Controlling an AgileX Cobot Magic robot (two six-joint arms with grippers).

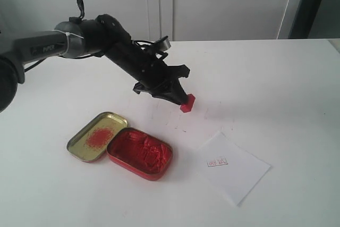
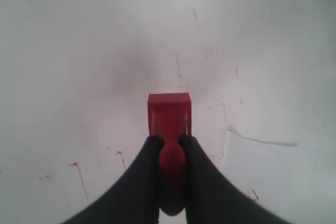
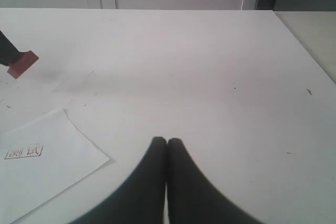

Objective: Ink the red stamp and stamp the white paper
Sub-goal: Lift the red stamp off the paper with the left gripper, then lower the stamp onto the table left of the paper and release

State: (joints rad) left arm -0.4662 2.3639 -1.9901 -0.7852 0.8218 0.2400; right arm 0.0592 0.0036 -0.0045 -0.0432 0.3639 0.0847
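The left gripper (image 1: 179, 97) pinches the red stamp (image 1: 187, 102) by its knob, leaving the face free to press, well clear of the table, with the imprinted paper (image 1: 234, 166) off to its front right, while the right gripper (image 3: 167, 142), closed and empty, sits well apart.

- The tin lid (image 1: 84, 148) is lying at the front left of the table (image 1: 276, 89).
- The ink tin (image 1: 133, 169) is lying just right of the tin lid, touching its edge.
- The paper (image 1: 236, 171) is lying right of the ink tin, apart from it, with an imprint (image 1: 217, 161) sitting on it.
- The stamp (image 1: 187, 102) is sitting between the left gripper's (image 1: 182, 98) fingers, behind the gap between ink tin and paper.
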